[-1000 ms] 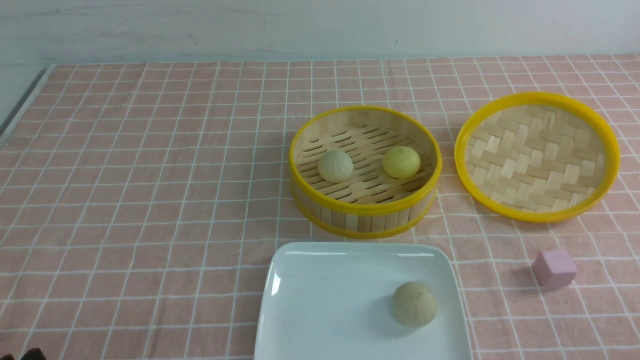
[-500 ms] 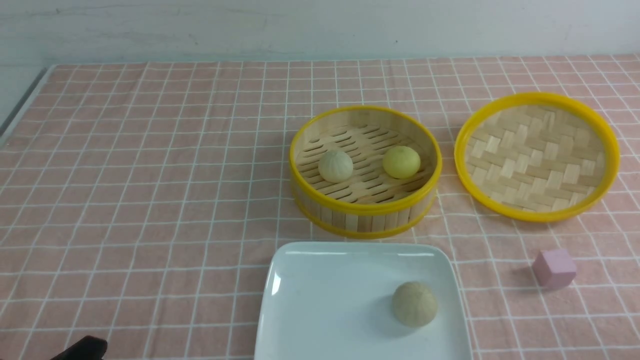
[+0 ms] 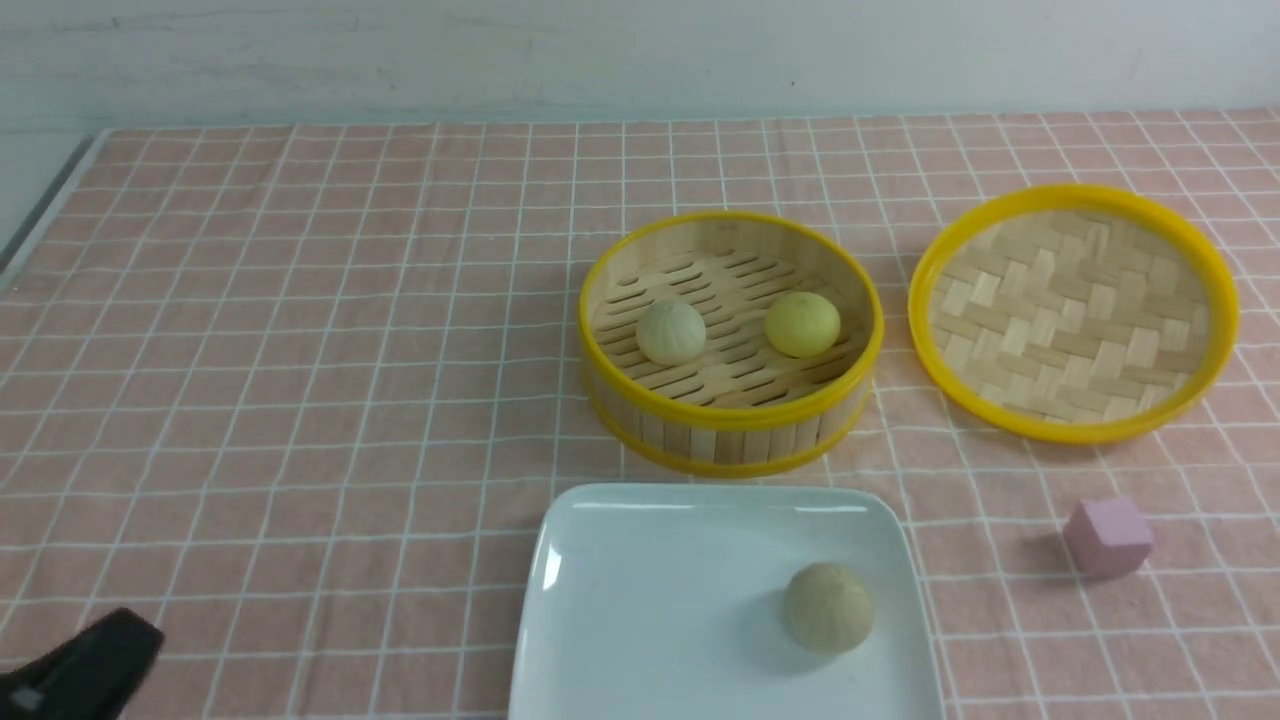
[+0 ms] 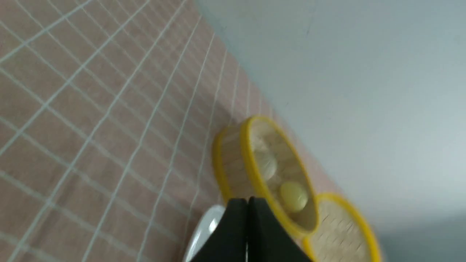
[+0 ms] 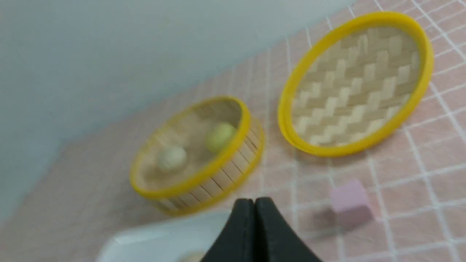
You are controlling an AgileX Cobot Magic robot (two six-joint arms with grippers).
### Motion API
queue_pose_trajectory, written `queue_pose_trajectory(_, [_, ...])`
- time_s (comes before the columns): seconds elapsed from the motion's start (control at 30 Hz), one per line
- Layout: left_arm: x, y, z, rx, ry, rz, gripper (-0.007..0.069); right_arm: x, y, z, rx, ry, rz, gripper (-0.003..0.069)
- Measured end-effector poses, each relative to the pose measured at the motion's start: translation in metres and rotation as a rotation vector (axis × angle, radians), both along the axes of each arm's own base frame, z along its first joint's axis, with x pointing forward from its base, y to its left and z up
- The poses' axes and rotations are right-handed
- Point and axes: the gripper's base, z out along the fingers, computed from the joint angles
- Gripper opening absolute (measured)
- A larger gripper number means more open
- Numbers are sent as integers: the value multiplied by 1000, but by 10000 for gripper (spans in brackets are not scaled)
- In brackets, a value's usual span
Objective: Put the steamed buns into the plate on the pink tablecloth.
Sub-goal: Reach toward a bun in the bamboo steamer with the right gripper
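The left gripper [image 4: 248, 200] is seen in its wrist view with both black fingers pressed flat against each other and nothing held between them. In the front view only a dark part of it is shown, at the near left corner, well apart from the dishes. The right gripper [image 5: 254, 200] is likewise clenched on nothing, its fingers meeting in a thin seam; it is not caught by the front view.

Beyond the fingers, the plate [image 3: 650, 600] is found at the near edge of the table, around the middle. One greyish-beige bun [image 3: 828, 607] is set on its right half, apart from the rim. Just behind the plate the bamboo basket [image 3: 730, 440] is placed, uncovered. A paler pleated bun [image 3: 671, 332] and a pale yellow bun [image 3: 802, 324] are lying apart on its slatted floor, the yellow one to the right. The woven lid [image 3: 1075, 310] is laid flat to the right of the basket, near it but not touching. A small pink cube [image 3: 1108, 537] is stood on the cloth nearer than the lid, to the right of the plate.

The surface is covered by the pink tablecloth [image 3: 300, 350], salmon with a grid of thin white lines. At the far left a grey strip of table edge [image 3: 40, 215] is left bare. The table is backed by a plain pale wall [image 3: 640, 50], faintly scuffed.
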Motion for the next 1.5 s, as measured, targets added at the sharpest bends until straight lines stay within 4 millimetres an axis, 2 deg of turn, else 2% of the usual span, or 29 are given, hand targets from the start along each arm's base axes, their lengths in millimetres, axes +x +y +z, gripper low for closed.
queue_pose_trajectory(0.03, [3,-3,-1,47,125,-50,1,14,1,-1,-73,180,31,-13])
queue_pose_trajectory(0.1, [11,-6,-4,114,350,-127,1,32,4,-6,-120,435,78,-13])
queue_pose_trajectory(0.13, [15,-6,-6,147,426,-151,1,44,6,-9,-125,519,92,-13])
queue_pose_trajectory(0.17, [17,-6,-6,153,453,-158,1,46,7,-9,-125,542,103,-13])
queue_pose_trajectory(0.2, [23,-5,-7,209,557,-204,1,62,12,-13,-117,631,142,-11])
queue_pose_trajectory(0.27, [37,-4,-7,297,661,-275,1,89,24,-18,-101,692,287,-8])
queue_pose_trajectory(0.4, [56,-4,-3,365,698,-345,1,128,48,-20,-23,644,584,-3])
queue_pose_trajectory(0.43, [57,-4,-3,366,698,-347,1,131,49,-23,-5,661,585,-3])
queue_pose_trajectory(0.47, [61,-4,-3,375,699,-357,1,146,56,-19,33,610,647,0])
queue_pose_trajectory(0.63, [69,-4,-3,383,678,-353,1,196,69,-5,19,475,653,44])
queue_pose_trajectory(0.7, [69,-4,-3,376,674,-351,5,220,81,3,-24,425,655,89])
queue_pose_trajectory(0.83, [69,-5,-3,365,672,-351,9,241,101,6,-84,418,687,145])
queue_pose_trajectory(0.87, [69,-5,-3,364,672,-351,13,253,114,6,-136,427,705,179])
queue_pose_trajectory(0.97, [70,-5,-3,362,665,-347,16,280,139,-4,-250,463,709,263])
queue_pose_trajectory(1.17, [71,-5,-2,362,658,-343,30,324,172,-21,-427,472,649,400])
queue_pose_trajectory(1.2, [71,-5,-2,362,657,-342,31,324,173,-21,-428,472,651,400])
queue_pose_trajectory(1.23, [72,-5,-2,362,646,-335,34,338,180,-27,-465,454,627,431])
queue_pose_trajectory(1.27, [72,-5,-2,361,646,-335,34,339,181,-28,-474,448,624,434])
queue_pose_trajectory(1.33, [74,-4,-1,359,624,-321,38,356,186,-36,-518,412,599,455])
queue_pose_trajectory(1.5, [75,-4,0,358,617,-317,45,374,188,-55,-585,395,560,460])
